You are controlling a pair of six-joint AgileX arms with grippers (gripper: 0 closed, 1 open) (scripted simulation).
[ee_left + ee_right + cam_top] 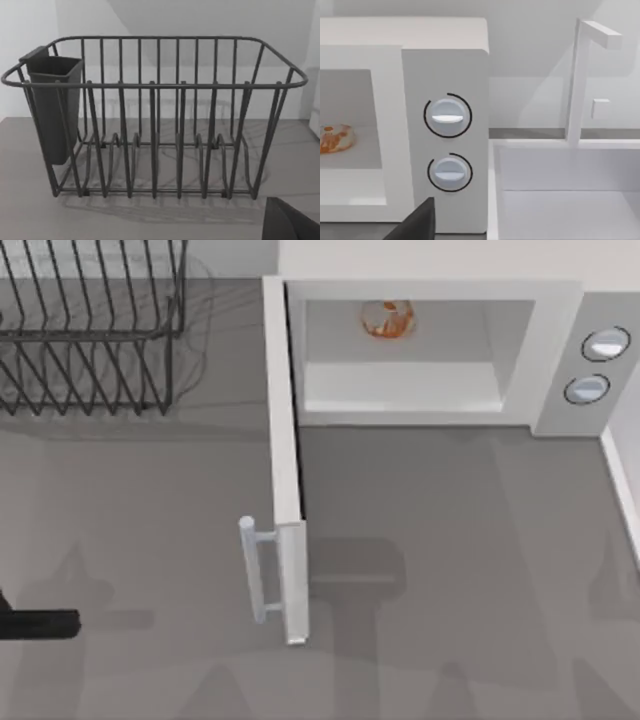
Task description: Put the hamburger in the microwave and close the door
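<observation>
Door (285,470) stands open, edge-on, pointing out from microwave (560,350).

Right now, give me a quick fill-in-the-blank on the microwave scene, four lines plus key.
1. The hamburger lies inside the ____.
2. The door stands ____, its bar handle facing the top view's left.
3. The grey side panel carries ____ round knobs.
4. The black wire rack holds a dark ____ hung at one end.

Missing words: microwave; open; two; cup
</observation>
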